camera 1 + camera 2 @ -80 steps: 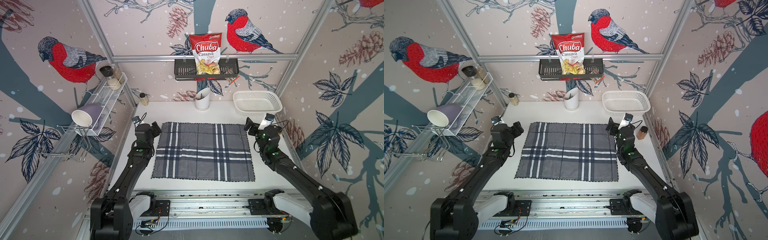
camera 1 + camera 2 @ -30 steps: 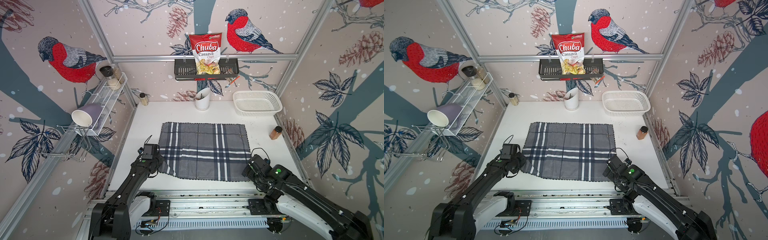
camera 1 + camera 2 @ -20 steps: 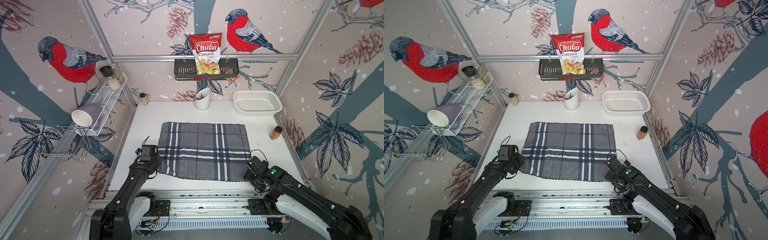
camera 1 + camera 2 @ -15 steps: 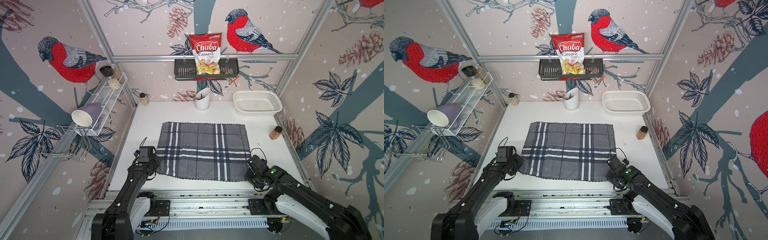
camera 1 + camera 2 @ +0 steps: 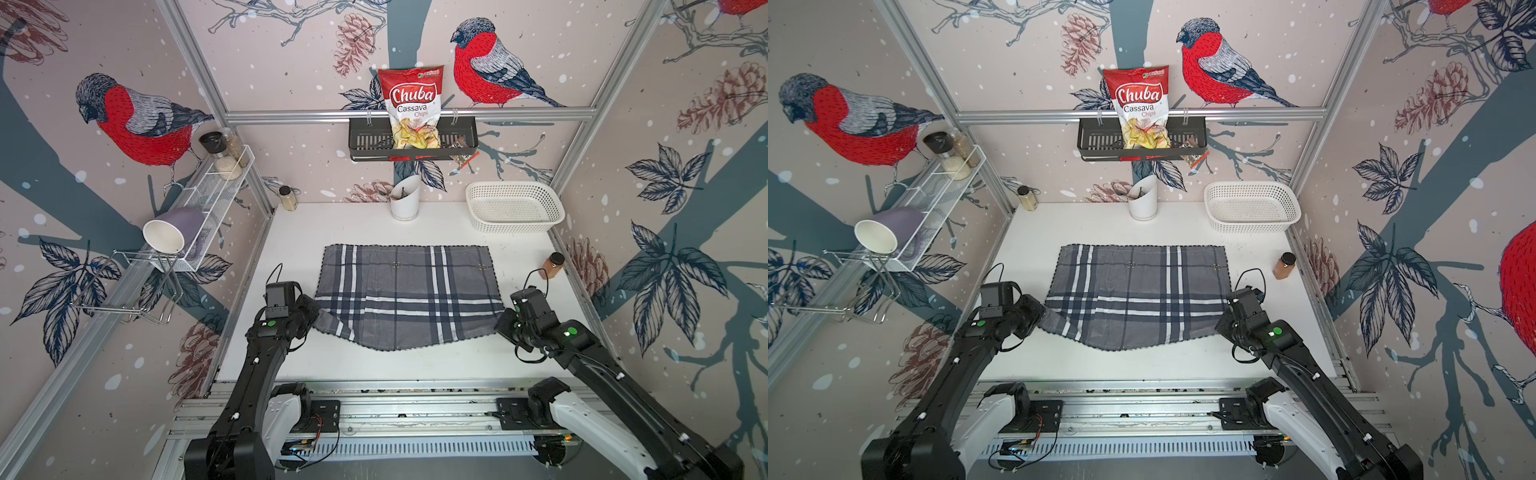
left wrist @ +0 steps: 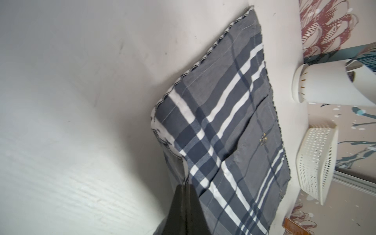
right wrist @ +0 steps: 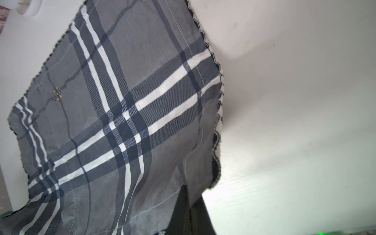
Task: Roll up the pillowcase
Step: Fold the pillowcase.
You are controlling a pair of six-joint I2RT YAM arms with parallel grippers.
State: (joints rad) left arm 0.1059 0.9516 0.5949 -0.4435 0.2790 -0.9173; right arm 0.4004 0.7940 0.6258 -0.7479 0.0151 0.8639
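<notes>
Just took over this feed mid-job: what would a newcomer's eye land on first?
The grey plaid pillowcase on the white table: the left gripper and right gripper are each shut on a near corner, and its near edge sags to a point between them. Behind, a red Chuba chips bag stands in the black rack on the back wall, beside a red bird print.

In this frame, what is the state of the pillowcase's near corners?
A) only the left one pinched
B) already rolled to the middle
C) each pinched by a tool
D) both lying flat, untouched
C: the left tool and right tool are each shut on a near corner of the pillowcase, its near edge sagging between them.
</notes>
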